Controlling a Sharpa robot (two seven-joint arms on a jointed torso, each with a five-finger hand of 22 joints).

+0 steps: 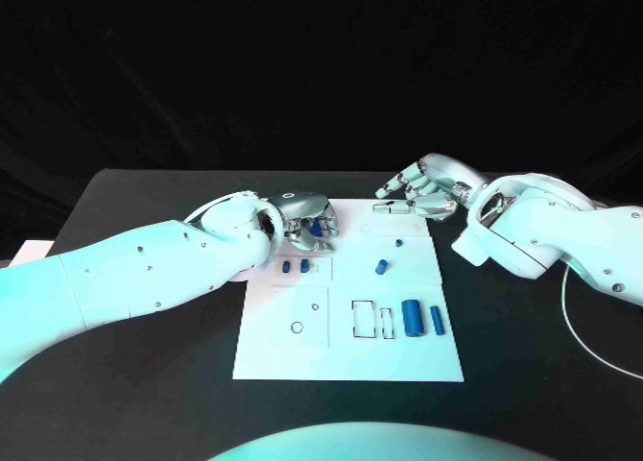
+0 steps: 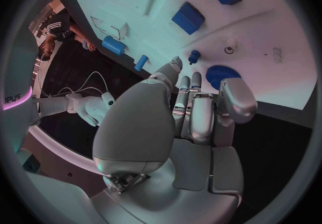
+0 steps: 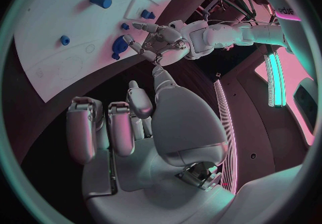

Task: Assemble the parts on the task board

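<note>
"22" printed on the task board (image 2: 278, 55)

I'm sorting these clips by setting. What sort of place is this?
Most likely a robotics lab or test cell. A white task board with blue parts lies on a black table against a black backdrop, worked by the left hand and right hand.
</note>
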